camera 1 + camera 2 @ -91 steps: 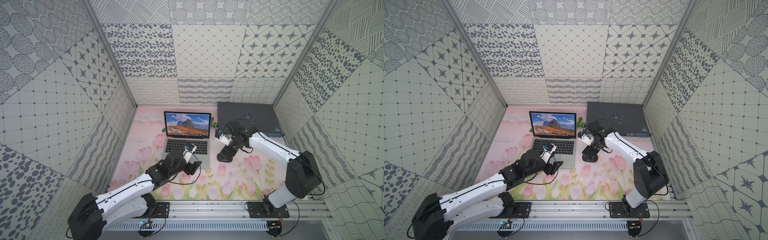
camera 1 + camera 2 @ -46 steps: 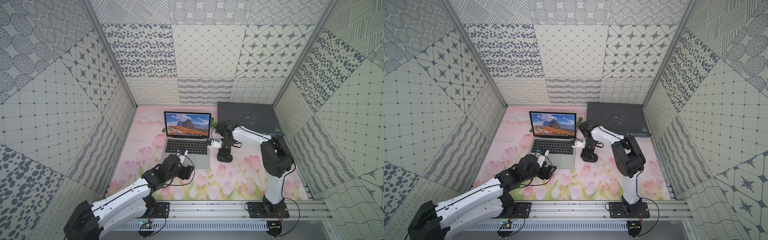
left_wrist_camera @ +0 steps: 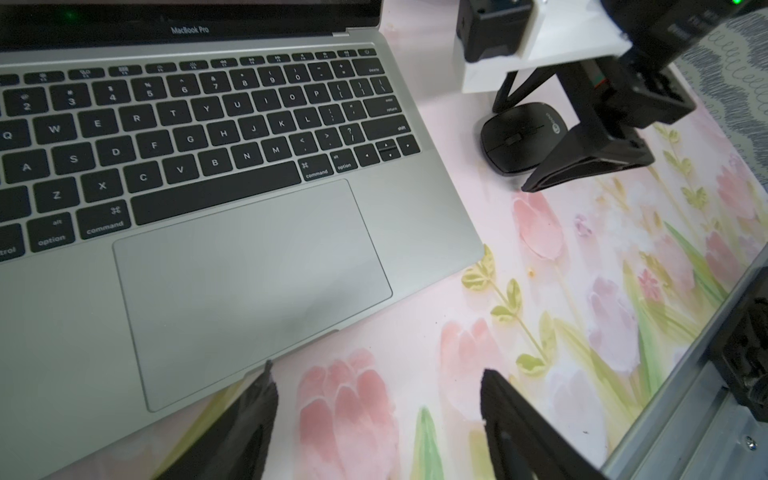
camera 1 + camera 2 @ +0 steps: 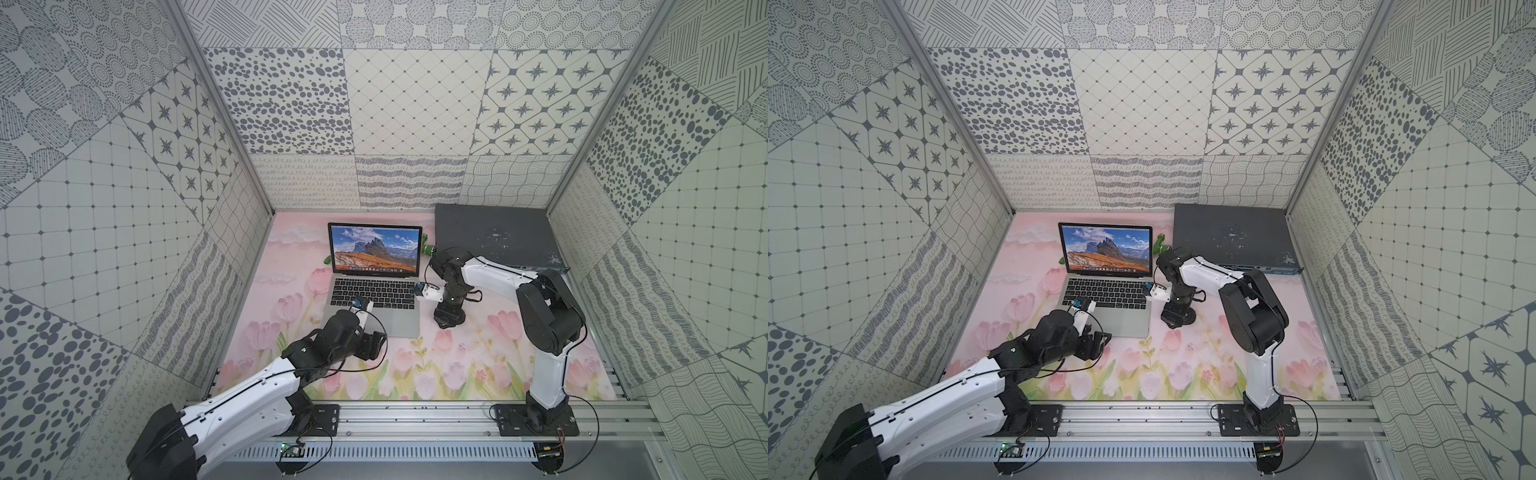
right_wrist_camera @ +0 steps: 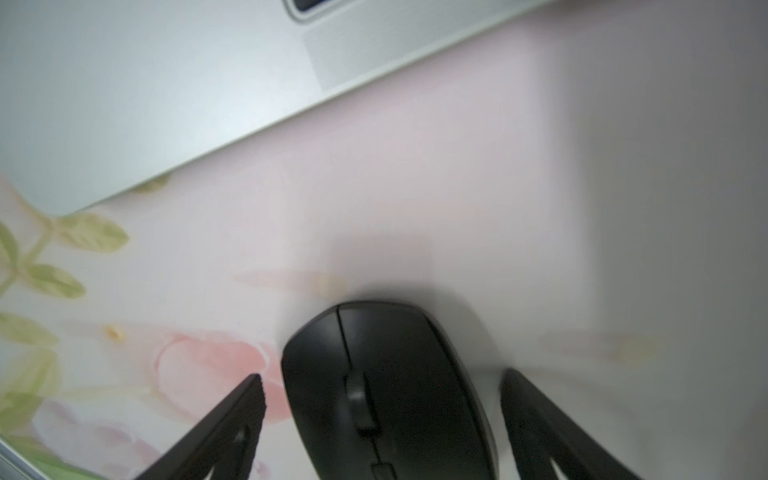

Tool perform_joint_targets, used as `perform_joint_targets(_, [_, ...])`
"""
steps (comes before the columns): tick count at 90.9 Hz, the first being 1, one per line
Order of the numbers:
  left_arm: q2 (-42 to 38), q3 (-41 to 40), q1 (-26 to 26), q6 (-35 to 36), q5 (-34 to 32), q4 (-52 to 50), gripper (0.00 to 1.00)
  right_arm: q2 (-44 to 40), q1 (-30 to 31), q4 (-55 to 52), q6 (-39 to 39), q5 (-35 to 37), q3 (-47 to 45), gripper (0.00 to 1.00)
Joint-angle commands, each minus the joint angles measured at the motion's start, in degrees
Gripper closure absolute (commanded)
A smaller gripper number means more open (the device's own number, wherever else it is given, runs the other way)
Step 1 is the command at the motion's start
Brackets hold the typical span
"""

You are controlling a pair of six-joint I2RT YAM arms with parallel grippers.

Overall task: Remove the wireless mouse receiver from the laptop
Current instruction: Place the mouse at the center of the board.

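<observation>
Wireless mouse receiver unseen, not pulled yet: right gripper [image 5: 382,376] spread astride mouse [image 5: 390,415] beside laptop [image 3: 415,216], left gripper [image 3: 378,370] spread empty at laptop front

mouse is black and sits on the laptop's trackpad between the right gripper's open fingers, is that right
Not quite. The mouse sits on the floral mat beside the laptop, not on its trackpad, as the right wrist view shows. It is black and lies between the right gripper's open fingers.
</observation>
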Motion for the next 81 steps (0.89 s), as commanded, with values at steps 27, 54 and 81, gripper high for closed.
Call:
perform_joint_targets(27, [-0.30,-0.39,0.08,-0.71,-0.06,-0.70,0.21,4.75,0.18,-1.11,34.21,4.22,-3.96,0.32])
perform_joint_targets(54, [-0.04,-0.26,0.12,-0.63,0.14,-0.69,0.21,6.72,-1.14,1.66,54.09,5.08,-1.35,0.57])
perform_joint_targets(81, [0.05,-0.01,0.12,-0.63,-0.13,-0.94,0.20,4.24,-5.94,4.90,63.45,2.56,-1.67,0.32])
